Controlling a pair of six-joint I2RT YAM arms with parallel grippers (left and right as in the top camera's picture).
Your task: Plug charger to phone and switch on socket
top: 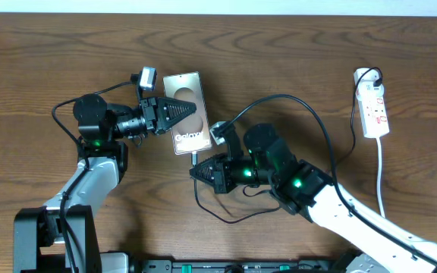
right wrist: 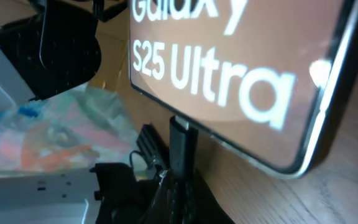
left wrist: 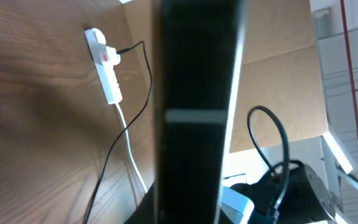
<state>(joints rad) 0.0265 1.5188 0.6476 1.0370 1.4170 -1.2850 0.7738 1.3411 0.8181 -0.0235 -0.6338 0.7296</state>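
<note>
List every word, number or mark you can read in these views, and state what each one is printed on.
"S25 Ultra": white lettering on the phone screen, clear in the right wrist view.
"Galaxy": the line above it on the same screen, its top cut off by the frame edge there; also just readable in the overhead view.
Red markings on the socket: too small to read in the overhead and left wrist views.
No other text is readable.

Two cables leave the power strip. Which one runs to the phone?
The thin black cable, arcing over to the phone; the thicker white cord leads away from it.
</note>
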